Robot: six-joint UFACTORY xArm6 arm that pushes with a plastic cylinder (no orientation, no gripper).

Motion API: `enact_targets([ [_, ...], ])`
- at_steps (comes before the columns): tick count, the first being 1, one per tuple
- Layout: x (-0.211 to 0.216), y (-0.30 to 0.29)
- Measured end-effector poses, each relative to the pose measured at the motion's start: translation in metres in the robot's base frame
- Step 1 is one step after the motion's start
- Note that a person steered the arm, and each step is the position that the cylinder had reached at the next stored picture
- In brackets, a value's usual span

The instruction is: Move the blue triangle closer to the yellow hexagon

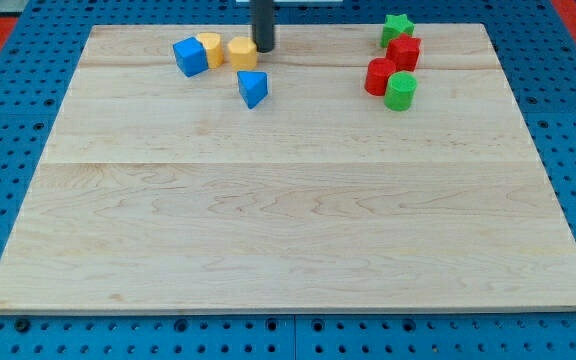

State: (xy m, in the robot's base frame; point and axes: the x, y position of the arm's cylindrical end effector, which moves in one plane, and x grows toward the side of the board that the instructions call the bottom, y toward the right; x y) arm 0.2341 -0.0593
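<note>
Near the board's (pixel 288 240) top-left stands a tight group: a blue cube (pixel 190 56), then a yellow block (pixel 210 47) touching its right side, shape unclear, then the yellow hexagon (pixel 242 52) just beside that. The blue triangle (pixel 253 88) lies just below the hexagon, a little to its right, with a thin gap between them as far as I can tell. My tip (pixel 264 48) stands just right of the hexagon, close to touching it, and above the triangle; the rod has no jaws and grips nothing.

No container shows; every block sits straight on the wooden board.

Toward the top-right is a second group: a red block (pixel 379 76) of rounded shape, a green cylinder (pixel 401 91) touching its lower right, a red block (pixel 404 51) above these, and a green star (pixel 397 29) at the very top, close to the board's far edge.

The two groups are well apart, with bare wood between them. The left group sits near the top edge. The whole middle and bottom of the board lie open, and beyond the edges is a blue perforated table (pixel 8 140).
</note>
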Motion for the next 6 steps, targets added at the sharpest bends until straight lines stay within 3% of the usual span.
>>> enact_targets([
  [1,0.005,-0.046],
  [2,0.003,0.033],
  [3,0.031,0.057],
  [5,0.104,0.074],
  [6,0.094,0.028],
])
